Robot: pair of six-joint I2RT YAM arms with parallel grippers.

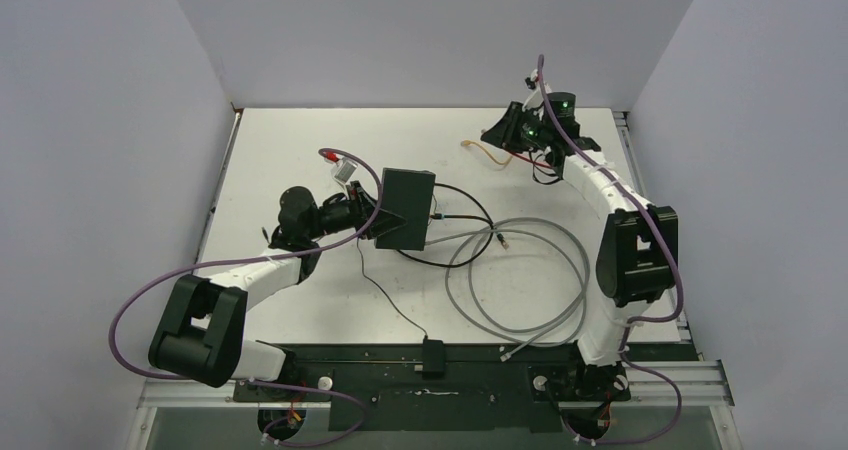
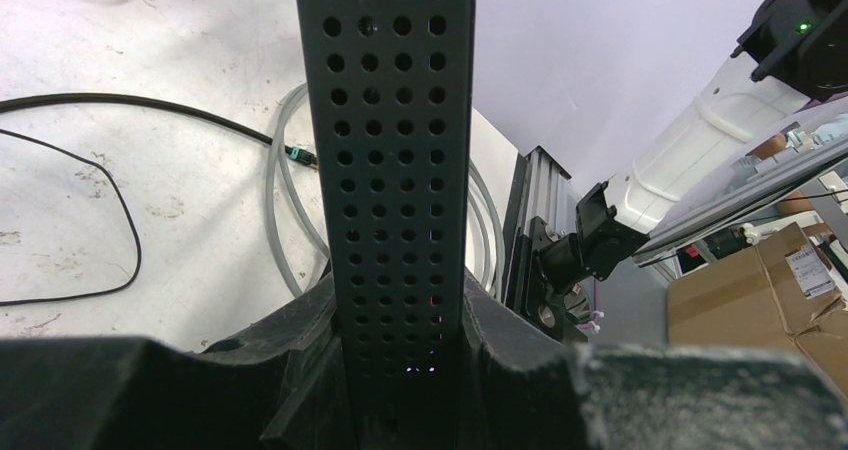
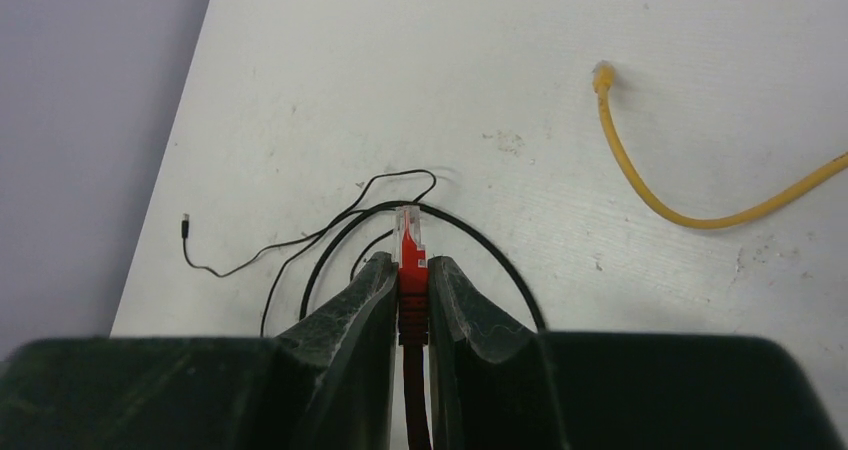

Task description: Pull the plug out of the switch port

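Note:
The switch [image 1: 405, 207] is a flat black box, held above the table mid-left. My left gripper [image 1: 368, 215] is shut on its left end. In the left wrist view the perforated side of the switch [image 2: 385, 170] stands between the fingers of my left gripper [image 2: 400, 315]. My right gripper [image 1: 508, 135] is at the back right, far from the switch. In the right wrist view my right gripper [image 3: 408, 270] is shut on a red plug [image 3: 409, 250] with a clear tip, clear of any port and above the table. Its red cable [image 1: 541, 174] hangs below the gripper.
A grey cable coil [image 1: 525, 275] and a black cable with a green-tipped plug [image 1: 501, 238] lie right of the switch. Black cables [image 1: 470, 210] run from the switch's right edge. A yellow cable [image 3: 640, 185] lies at the back. A small black block [image 1: 433, 355] with a thin wire sits at the near edge.

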